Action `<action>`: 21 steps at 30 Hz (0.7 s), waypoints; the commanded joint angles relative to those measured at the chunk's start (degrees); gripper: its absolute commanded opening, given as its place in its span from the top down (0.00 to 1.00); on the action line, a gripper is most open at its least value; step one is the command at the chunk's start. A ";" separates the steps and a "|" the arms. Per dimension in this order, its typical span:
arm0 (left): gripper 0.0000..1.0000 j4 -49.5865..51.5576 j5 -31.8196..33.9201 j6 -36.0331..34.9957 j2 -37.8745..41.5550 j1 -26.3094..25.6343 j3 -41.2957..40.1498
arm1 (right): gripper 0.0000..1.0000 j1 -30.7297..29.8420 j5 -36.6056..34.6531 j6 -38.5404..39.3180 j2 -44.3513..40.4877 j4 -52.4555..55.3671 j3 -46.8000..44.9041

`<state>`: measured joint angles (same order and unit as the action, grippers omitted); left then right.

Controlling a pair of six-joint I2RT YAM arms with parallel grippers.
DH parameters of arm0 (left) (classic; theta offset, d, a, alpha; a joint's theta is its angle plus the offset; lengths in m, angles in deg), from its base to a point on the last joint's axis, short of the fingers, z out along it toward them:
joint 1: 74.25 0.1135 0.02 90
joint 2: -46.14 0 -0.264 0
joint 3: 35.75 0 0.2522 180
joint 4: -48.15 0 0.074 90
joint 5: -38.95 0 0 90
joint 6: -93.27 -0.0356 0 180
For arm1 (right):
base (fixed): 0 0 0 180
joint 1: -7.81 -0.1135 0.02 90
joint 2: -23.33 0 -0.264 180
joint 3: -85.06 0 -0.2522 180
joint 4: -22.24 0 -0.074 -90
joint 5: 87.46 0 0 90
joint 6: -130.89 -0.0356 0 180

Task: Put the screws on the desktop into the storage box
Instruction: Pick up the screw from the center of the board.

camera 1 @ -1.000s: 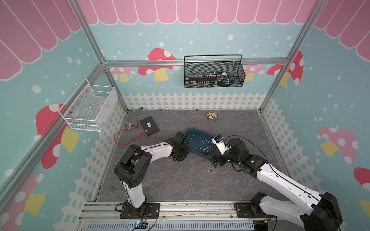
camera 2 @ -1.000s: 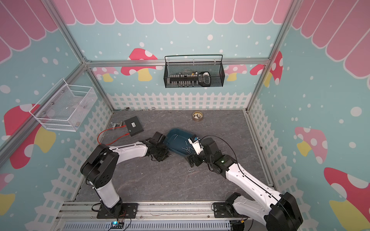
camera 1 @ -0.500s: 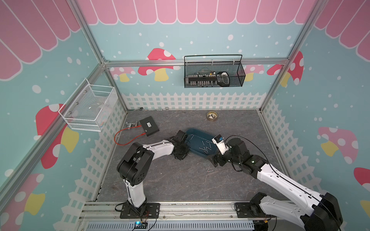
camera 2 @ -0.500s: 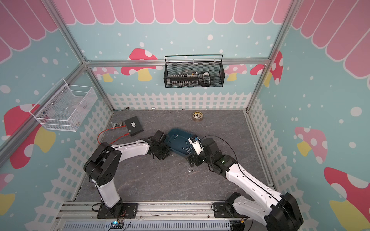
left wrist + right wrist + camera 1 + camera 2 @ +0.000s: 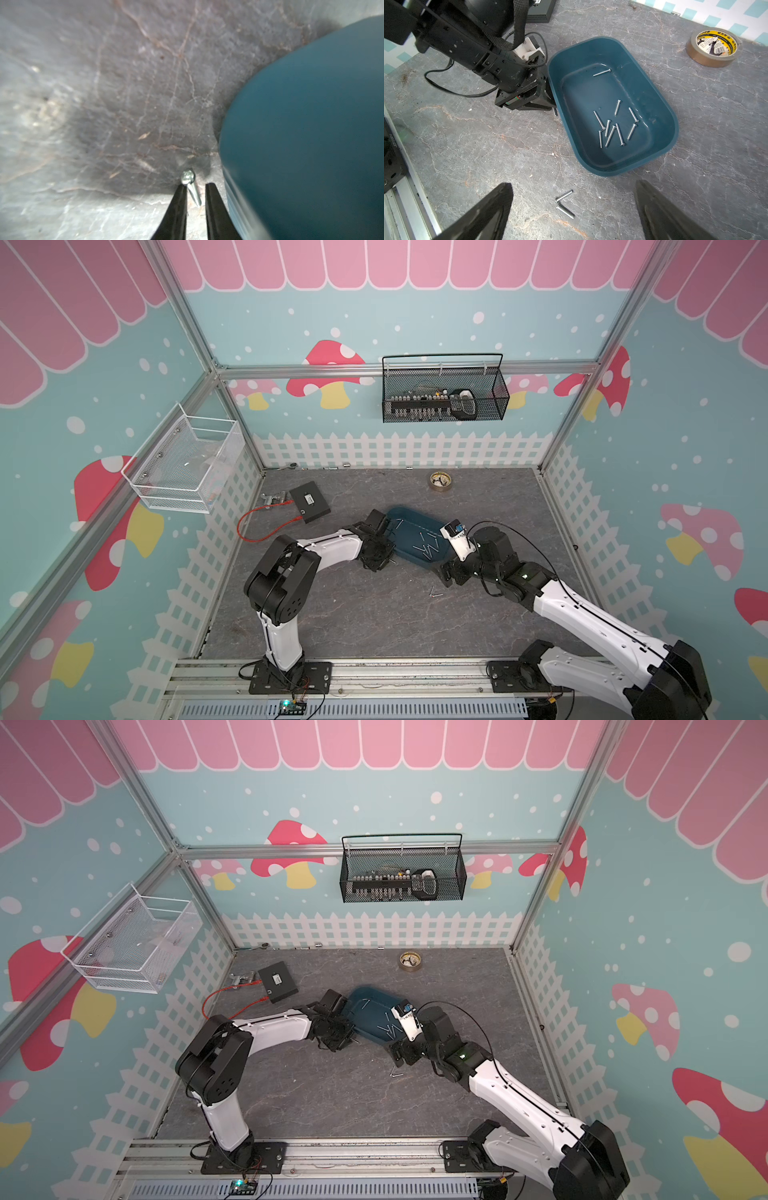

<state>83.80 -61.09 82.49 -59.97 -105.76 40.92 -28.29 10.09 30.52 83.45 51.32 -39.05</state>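
**Top views.** In both top views the storage box (image 5: 409, 531) (image 5: 368, 1011) sits mid-desktop (image 5: 365, 622), between the two arms. The left gripper (image 5: 380, 562) is down at the end of the box nearer its own arm, just beside the outer wall. The right gripper (image 5: 451, 572) is higher up, by the opposite end. A loose pair of screws (image 5: 434, 593) (image 5: 397, 1074) lies on the desktop near it, on the rail side.

**Left wrist.** The left gripper's fingers (image 5: 178, 207) stand only slightly apart. One single screw (image 5: 188, 177) lies on the desktop between them, with its head just past the tips. Its shaft lies between the fingers, touching neither (so not pinched, as far as we can see). The box wall, blurred, is just beside the gripper.

**Right wrist.** The right gripper's fingers (image 5: 492, 207) are spread wide and hold nothing. The loose pair lies on the desktop between them in a shallow V, clear of both. Beyond it the box stands upright. It holds a cluster of boxed screws (image 5: 612, 128) toward the near end and one alone farther back. A tape roll (image 5: 712, 47) sits well apart.
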 commanded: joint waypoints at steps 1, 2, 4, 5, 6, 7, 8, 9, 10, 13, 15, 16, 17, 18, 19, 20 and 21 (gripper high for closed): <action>0.80 3.16 1.60 -0.52 -2.50 0.48 0.28 | 0.03 -0.38 -0.34 -0.27 -0.97 -0.65 -0.52; 0.81 3.29 1.25 -0.64 -2.76 0.48 0.36 | 0.03 -0.42 -0.27 -0.26 -1.01 -0.64 -0.47; 0.86 3.51 0.93 -0.86 -3.30 0.48 0.37 | 0.03 -0.39 -0.32 -0.27 -0.98 -0.63 -0.40; 0.87 3.59 0.81 -0.91 -3.47 0.49 0.37 | 0.03 -0.43 -0.29 -0.27 -1.03 -0.66 -0.40; 0.88 3.73 0.66 -1.08 -3.68 0.53 0.30 | 0.03 -0.39 -0.30 -0.27 -1.00 -0.64 -0.47; 0.89 3.77 0.71 -1.07 -3.67 0.48 0.20 | 0.03 -0.39 -0.27 -0.31 -0.99 -0.66 -0.43; 0.90 3.81 0.72 -1.22 -3.67 0.48 0.19 | 0.03 -0.42 -0.34 -0.26 -0.97 -0.72 -0.40; 0.93 3.78 0.73 -1.26 -3.53 0.48 0.06 | 0.03 -0.38 -0.42 -0.21 -0.99 -0.73 -0.40; 0.93 3.79 0.77 -1.27 -3.33 0.50 -0.05 | 0.03 -0.38 -0.37 -0.18 -0.97 -0.78 -0.39; 0.94 3.91 0.88 -1.45 -2.50 0.48 -0.50 | 0.03 -0.38 -0.45 -0.26 -0.97 -0.70 -0.38; 0.94 3.95 0.83 -1.69 -1.80 0.54 -1.00 | 0.03 -0.41 -0.45 -0.28 -0.98 -0.69 -0.42; 0.94 3.94 0.81 -2.15 -1.34 0.48 -1.41 | 0.03 -0.42 -0.49 -0.29 -1.05 -0.66 -0.43; 0.94 4.03 0.81 -2.47 -0.89 0.49 -1.91 | 0.04 -0.38 -0.46 -0.26 -1.14 -0.63 -0.47; 0.94 3.95 0.63 -2.71 -0.33 0.48 -2.60 | 0.03 -0.42 -0.51 -0.34 -1.27 -0.69 -0.52; 0.94 3.95 0.28 -3.20 0.15 0.51 -3.24 | 0.04 -0.38 -0.48 -0.37 -1.23 -0.68 -0.53; 0.94 3.95 -0.01 -3.70 0.61 0.48 -3.74 | 0.04 -0.40 -0.50 -0.37 -1.23 -0.68 -0.56; 0.95 3.95 -0.21 -4.25 1.26 0.40 -4.46 | 0.04 -0.40 -0.38 -0.31 -1.24 -0.68 -0.52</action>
<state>83.23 -61.61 80.55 -59.24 -105.45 39.55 -28.29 9.98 30.52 83.25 51.29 -39.05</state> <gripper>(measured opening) 0.060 0.965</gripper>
